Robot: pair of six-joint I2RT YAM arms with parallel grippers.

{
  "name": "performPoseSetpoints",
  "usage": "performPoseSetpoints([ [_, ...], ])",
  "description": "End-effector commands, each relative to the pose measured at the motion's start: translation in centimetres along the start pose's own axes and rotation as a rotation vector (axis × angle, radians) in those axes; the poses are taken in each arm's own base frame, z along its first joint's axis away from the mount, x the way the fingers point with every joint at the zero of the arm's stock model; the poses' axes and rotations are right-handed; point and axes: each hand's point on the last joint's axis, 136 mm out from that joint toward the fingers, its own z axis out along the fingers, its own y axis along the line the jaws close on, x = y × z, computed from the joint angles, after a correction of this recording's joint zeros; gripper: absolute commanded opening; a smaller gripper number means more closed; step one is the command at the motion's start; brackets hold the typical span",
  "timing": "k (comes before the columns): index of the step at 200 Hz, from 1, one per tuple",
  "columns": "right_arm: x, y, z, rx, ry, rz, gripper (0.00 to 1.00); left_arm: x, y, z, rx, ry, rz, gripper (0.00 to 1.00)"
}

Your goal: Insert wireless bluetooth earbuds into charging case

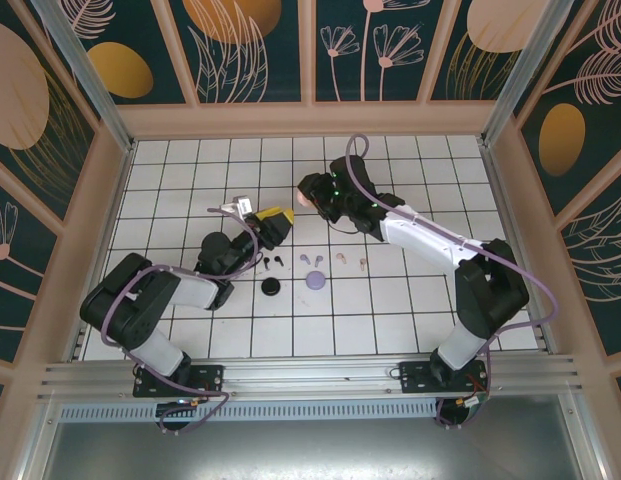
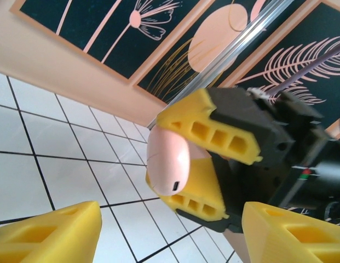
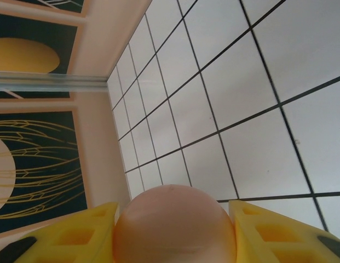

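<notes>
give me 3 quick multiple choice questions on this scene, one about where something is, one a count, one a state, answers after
1. Where is the pink case?
A) set down, untouched
B) held in the right gripper
C) against the back wall

2. How many round cases lie on the tiles?
A) two
B) three
C) none

3. How is the left gripper?
A) shut on an earbud
B) shut, empty
C) open, nothing in it

Answers:
1 B, yellow fingers flank the case on both sides in the right wrist view.
2 A, the black case and the lilac case lie there.
3 C, its fingers stand wide apart with nothing between them.
</notes>
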Motion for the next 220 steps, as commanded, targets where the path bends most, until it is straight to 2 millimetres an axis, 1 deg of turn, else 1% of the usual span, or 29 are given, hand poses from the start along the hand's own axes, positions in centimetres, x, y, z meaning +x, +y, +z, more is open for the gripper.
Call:
performPoseSetpoints([
  [1, 0.0, 2.2, 0.0, -0.052, -0.017, 0.000, 0.39, -0.9, -1.7, 0.9, 0.072, -0.033, 0.012, 0.67],
  [53, 1.1, 2.9, 0.2, -0.060, -0.003, -0.010, 0.39, -1.0, -1.8, 1.8, 0.079, -0.033, 0.016, 0.61],
  [70, 1.4, 3.3, 0.3, -0.065, 0.003, -0.015, 0.39, -1.0, -1.8, 2.0, 0.081, -0.035, 0.017, 0.60],
  [108, 1.9, 3.4, 0.4, -0.066, 0.011, -0.019, 0.39, -0.9, -1.5, 2.5, 0.074, -0.037, 0.017, 0.58],
  [145, 2.2, 3.5, 0.4, -0.068, 0.014, -0.022, 0.39, -1.6, -1.8, 2.8, 0.079, -0.060, 0.021, 0.56],
  [147, 2.2, 3.6, 0.4, -0.069, 0.015, -0.022, 0.39, -1.0, -1.1, 2.9, 0.065, -0.047, 0.017, 0.56],
  [150, 2.2, 3.6, 0.4, -0.069, 0.015, -0.022, 0.39, -0.8, -0.9, 3.0, 0.060, -0.043, 0.015, 0.56],
  [200, 2.5, 3.7, 0.2, -0.073, 0.019, -0.025, 0.39, -0.8, -0.6, 3.5, 0.058, -0.042, 0.016, 0.49],
  [220, 2.5, 3.6, 0.2, -0.073, 0.021, -0.025, 0.39, -0.9, -0.7, 3.6, 0.057, -0.048, 0.020, 0.45],
])
